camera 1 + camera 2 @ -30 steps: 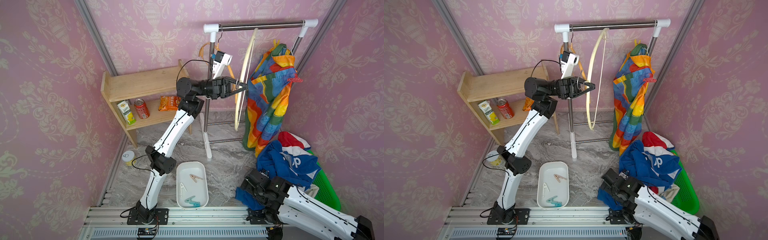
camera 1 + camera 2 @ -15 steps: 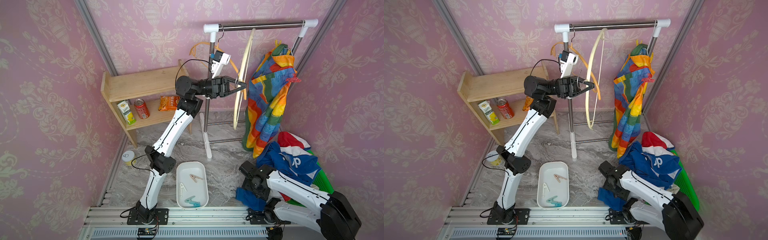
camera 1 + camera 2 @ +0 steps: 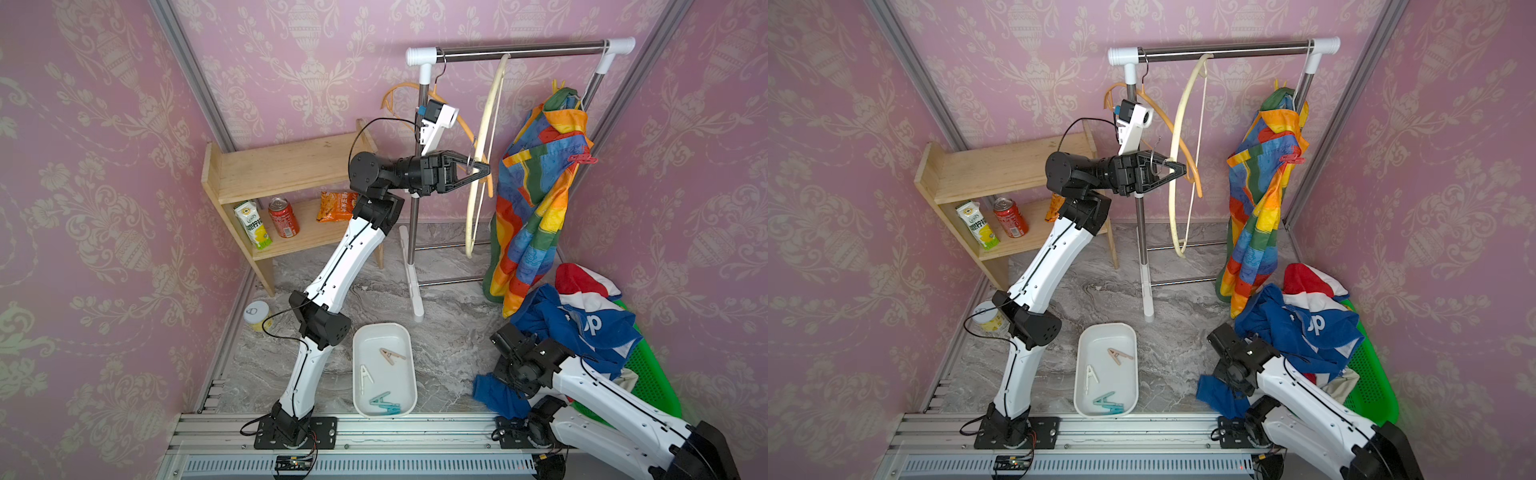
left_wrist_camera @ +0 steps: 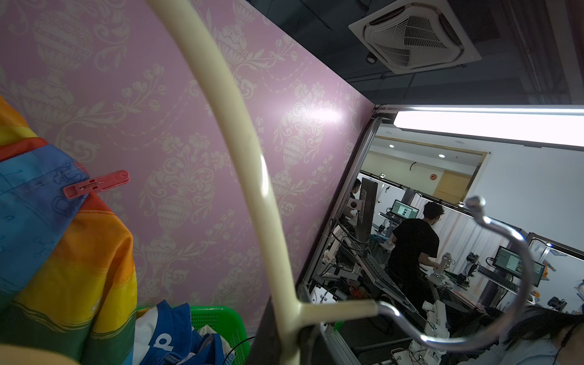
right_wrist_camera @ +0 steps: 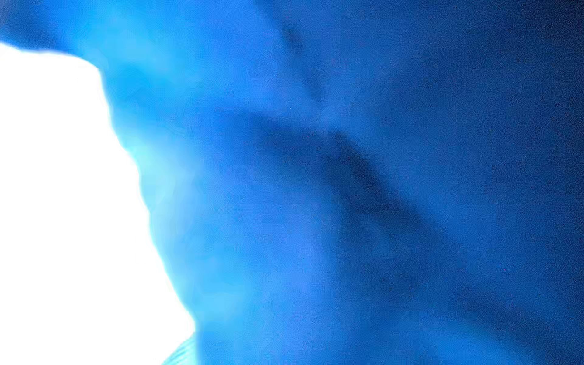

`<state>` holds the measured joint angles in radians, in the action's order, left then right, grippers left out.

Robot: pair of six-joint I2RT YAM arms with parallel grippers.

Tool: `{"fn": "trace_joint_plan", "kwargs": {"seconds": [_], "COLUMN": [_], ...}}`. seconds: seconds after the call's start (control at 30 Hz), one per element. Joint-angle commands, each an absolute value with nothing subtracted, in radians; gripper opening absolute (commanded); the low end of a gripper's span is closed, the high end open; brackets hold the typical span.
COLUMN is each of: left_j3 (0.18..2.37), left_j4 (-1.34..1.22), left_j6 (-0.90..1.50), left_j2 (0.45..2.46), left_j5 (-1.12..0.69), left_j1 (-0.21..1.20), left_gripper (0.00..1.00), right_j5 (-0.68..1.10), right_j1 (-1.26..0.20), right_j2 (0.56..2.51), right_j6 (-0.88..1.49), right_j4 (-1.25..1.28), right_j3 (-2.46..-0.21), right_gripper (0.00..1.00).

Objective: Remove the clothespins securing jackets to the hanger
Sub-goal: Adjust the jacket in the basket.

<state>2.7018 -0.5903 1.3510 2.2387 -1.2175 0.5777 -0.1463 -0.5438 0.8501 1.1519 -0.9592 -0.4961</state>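
Two grippers are closed: the left gripper (image 3: 482, 170) clamps the neck of a bare cream hanger (image 4: 257, 177).
The right gripper is down at the edge of the blue, red and white jacket (image 3: 582, 328) heaped on a green basket (image 3: 652, 374); whether it pinches cloth I cannot tell. A red clothespin (image 3: 582, 158) bites the rainbow jacket (image 3: 536, 199), which hangs from the rail (image 3: 540, 46). A beige-pink clothespin (image 3: 391, 356), a white clothespin (image 3: 365, 377) and a teal clothespin (image 3: 384, 404) lie in the white tray (image 3: 405, 332).
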Motion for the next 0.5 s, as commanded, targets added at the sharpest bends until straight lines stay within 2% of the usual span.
{"fn": "trace_joint_plan", "kwargs": {"seconds": [0.0,0.17,0.3,0.37,0.47], "left_j3": [2.726,2.725,2.727,2.726,2.727], "left_j4": [-0.655,-0.668,-0.710,-0.728,-0.736], "left_j6": [1.353,1.359,1.386,1.400,1.405], "left_j2": [2.240,2.242,2.241,2.240,2.235], "left_j5": [-1.190,-1.183,-1.175,-1.175,-1.179], "left_j1": [0.563,0.563,0.563,0.563,0.563], "left_gripper": [0.00,0.00,0.00,0.00,0.00], "right_j5": [-0.188,-0.312,-0.532,-0.614,-0.569], "right_j1": [-0.532,-0.506,-0.485,-0.404,-0.202], "right_j2": [0.757,0.814,0.940,0.993,1.010], "right_j6": [1.151,0.975,0.832,0.748,0.646], "right_j4": [-1.011,-1.121,-1.232,-1.274,-1.226], "right_j3": [-0.560,-0.969,-1.335,-1.431,-1.423], "right_gripper": [0.00,0.00,0.00,0.00,0.00]}}
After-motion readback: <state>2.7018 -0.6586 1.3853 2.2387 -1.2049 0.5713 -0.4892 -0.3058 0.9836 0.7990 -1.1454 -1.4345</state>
